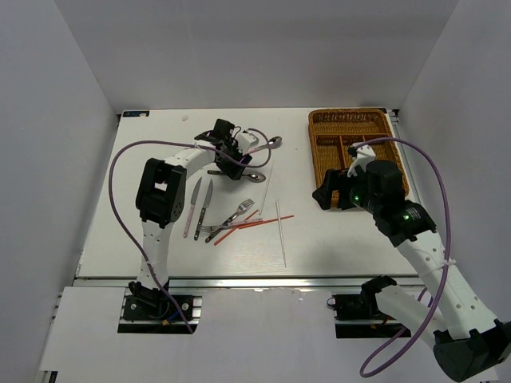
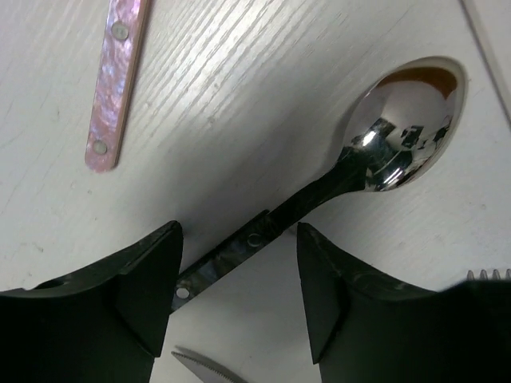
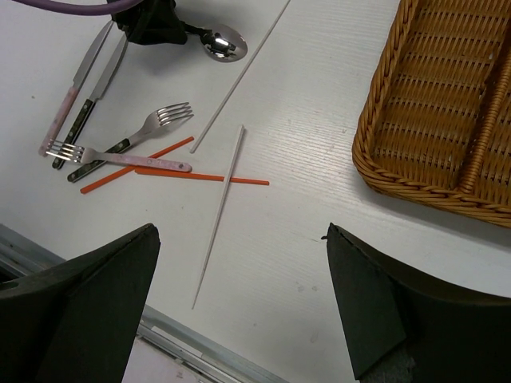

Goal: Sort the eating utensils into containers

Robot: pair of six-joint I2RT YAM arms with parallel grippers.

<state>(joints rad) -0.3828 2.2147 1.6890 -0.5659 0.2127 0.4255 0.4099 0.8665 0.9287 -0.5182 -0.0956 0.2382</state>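
Since the white table (image 1: pixel 319 239) carries everything, the layout sets out the job. The brown wicker cutlery tray (image 1: pixel 351 113) sits well off to the right of the left gripper (image 2: pixel 239 239), past the right gripper (image 3: pixel 239 263), and no utensil shows in the parts of it that can be seen.

The right gripper hangs wide open and empty just beside the tray's near corner, with most of the loose cutlery out ahead of it and to its left. The left gripper is low over the table and partly open. Its two fingers (image 2: pixel 152 295) straddle the dark handle of a silver spoon (image 2: pixel 407 120), and a sliver of table shows on either side, so I judge it has no hold yet.

That spoon is the thing to grip. Its long axis runs slantwise through the gap between the left gripper's fingers rather than square across it. The bowl lies ahead and to the right of the fingers, and the handle's end lies back under the left finger. The left arm is plainly the nearer one. Closing here should pinch the handle near its middle, though the slant may turn the spoon a little.

A pinkish handle (image 2: pixel 116 88) lies ahead and to the left of the left gripper. Behind the left gripper lie two knives (image 1: pixel 200 207), two forks (image 1: pixel 235 217), red chopsticks (image 1: pixel 259 223) and white chopsticks (image 1: pixel 280 231), all still unsorted.
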